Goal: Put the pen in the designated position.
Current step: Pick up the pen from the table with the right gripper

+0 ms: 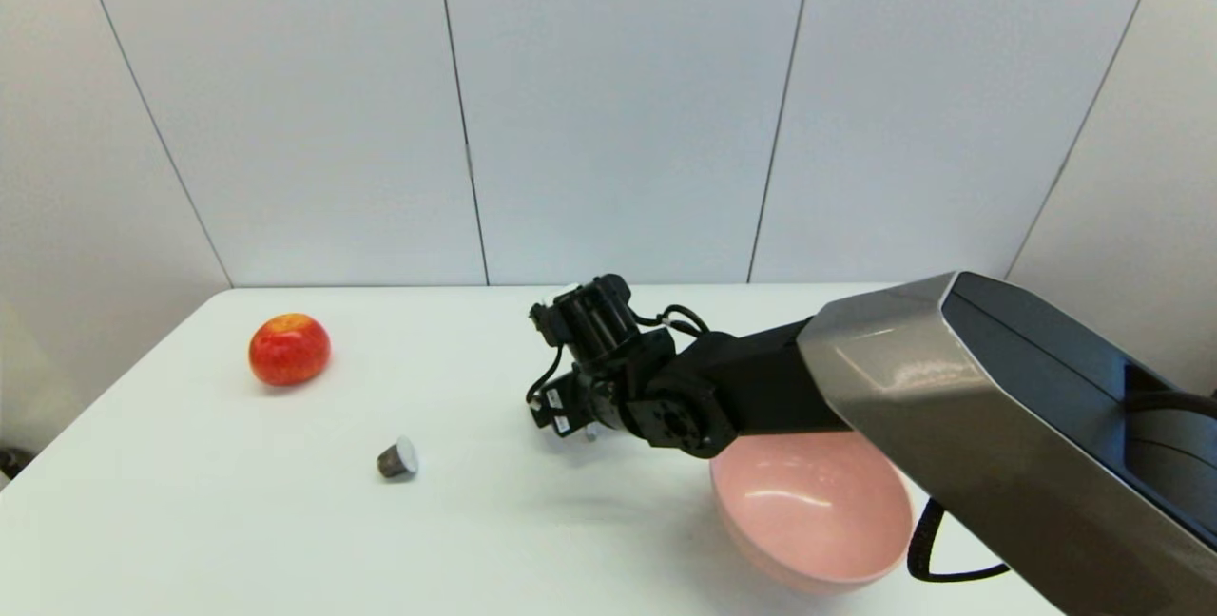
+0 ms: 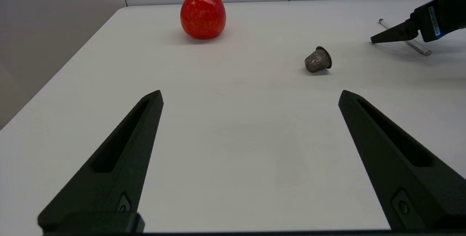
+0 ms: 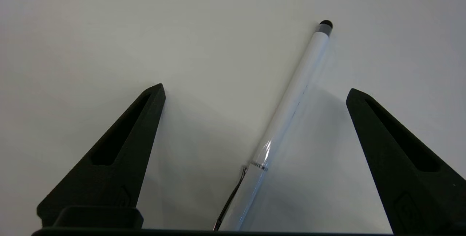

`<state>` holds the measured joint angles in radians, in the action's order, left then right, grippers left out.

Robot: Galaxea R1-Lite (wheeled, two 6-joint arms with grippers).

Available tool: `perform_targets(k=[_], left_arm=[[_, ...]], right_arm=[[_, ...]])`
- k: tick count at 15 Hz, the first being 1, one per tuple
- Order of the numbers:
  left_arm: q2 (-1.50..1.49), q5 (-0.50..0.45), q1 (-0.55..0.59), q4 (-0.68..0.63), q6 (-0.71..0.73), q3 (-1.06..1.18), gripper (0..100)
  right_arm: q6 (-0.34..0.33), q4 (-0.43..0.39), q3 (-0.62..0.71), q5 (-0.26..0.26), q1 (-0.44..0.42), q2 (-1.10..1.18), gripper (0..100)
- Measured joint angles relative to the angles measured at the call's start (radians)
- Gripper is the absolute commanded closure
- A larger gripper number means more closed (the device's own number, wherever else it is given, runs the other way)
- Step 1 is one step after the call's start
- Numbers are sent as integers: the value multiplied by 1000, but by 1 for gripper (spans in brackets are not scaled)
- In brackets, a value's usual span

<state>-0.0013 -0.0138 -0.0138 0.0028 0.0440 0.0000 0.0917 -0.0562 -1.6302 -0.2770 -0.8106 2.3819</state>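
- White tabletop [image 1: 238,521] against pale panelled wall [image 1: 618,103]; few loose items on it.
- Right gripper [image 3: 255,90] sits over mid-table, reached in from the robot's right, pointing down at the surface; in the head view its black wrist body hides the fingertips.
- Right gripper fingers [image 3: 127,145] are spread wide, released, gripping nothing; in the right wrist view neither finger touches anything.
- Slim white pen with dark tip and thin silvery clip [image 3: 287,108] lies flat on the table between those spread fingers, running diagonally, clear gap on each side.
- Dark tip end points away from the wrist; the clip end is close under the camera.
- Left wrist view shows the same pen [image 2: 404,36] resting on the table right beside the right gripper's fingertip [image 2: 386,36]; whether they touch, cannot tell.
- Left gripper [image 2: 251,95] hovers low over the robot's left part of the table, fingers wide apart, holding nothing, outside the head view.
- Red apple [image 1: 289,349] stands far left near the back edge.
- Small brown coffee capsule with silver foil lid [image 1: 397,458] lies on its side between apple and right gripper.
- Pink round bowl [image 1: 818,511] sits near the front, partly under the right arm.
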Motion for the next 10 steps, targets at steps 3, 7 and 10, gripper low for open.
perform_targets(k=[3,7,10], left_arm=[[0,0,0,0,0,0,0],[0,0,0,0,0,0,0],[0,-1,0,0,0,0,0]], right_arm=[[20,11,-9,-1,7,14,0],[83,70,-44,-5,16,28,0],[85,76,-47,-13,19,33,0]])
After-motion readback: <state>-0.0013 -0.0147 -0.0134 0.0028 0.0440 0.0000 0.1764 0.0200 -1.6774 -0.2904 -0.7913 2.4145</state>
